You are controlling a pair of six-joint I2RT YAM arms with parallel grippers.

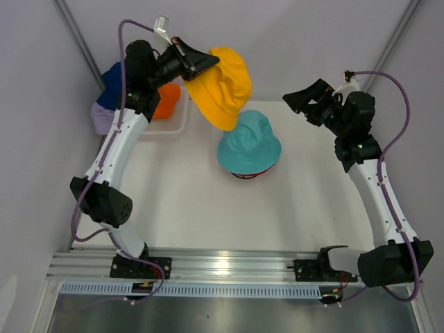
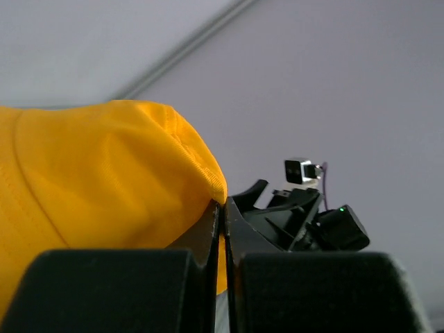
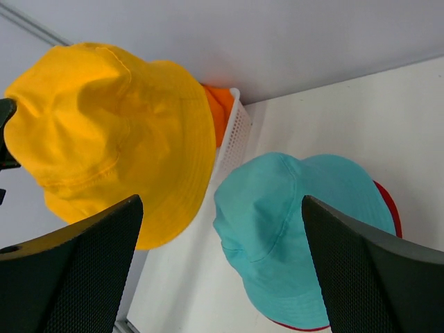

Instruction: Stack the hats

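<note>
Folds of soft yellow hat (image 1: 222, 83) in clenched left gripper (image 2: 223, 208); right gripper (image 3: 220, 200) released.

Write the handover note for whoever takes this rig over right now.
Grippers: left gripper shut on the yellow hat, held aloft beside the stack; right gripper open, empty, raised.
Done: teal hat sits over the red hat mid-table.
Left: yellow onto that stack, then the orange hat in the white basket, then the navy hat and lavender hat behind the left arm.
</note>
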